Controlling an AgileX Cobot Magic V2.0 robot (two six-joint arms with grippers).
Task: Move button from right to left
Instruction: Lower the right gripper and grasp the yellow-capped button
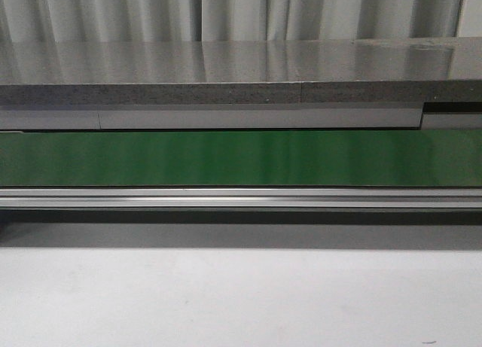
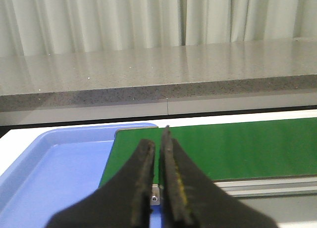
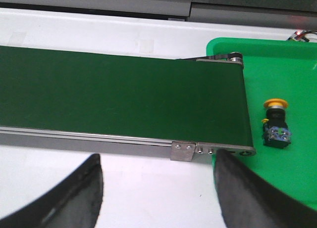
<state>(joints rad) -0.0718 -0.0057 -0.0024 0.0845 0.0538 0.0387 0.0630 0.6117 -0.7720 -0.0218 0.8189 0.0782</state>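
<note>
The green conveyor belt (image 1: 241,159) runs bare between my blue tray (image 2: 59,168) and green tray (image 3: 292,178), where the button (image 3: 275,123) lies untouched (nothing moved yet), right hand (image 3: 158,188) spread wide, left hand (image 2: 157,183) nearly closed, empty.

The conveyor belt (image 1: 241,157) is dark green; the button (image 3: 275,124) has a yellow-orange cap on black — it sits on a bright green tray (image 3: 292,79). Blue tray (image 2: 59,173), speckled grey bench (image 2: 148,74).
</note>
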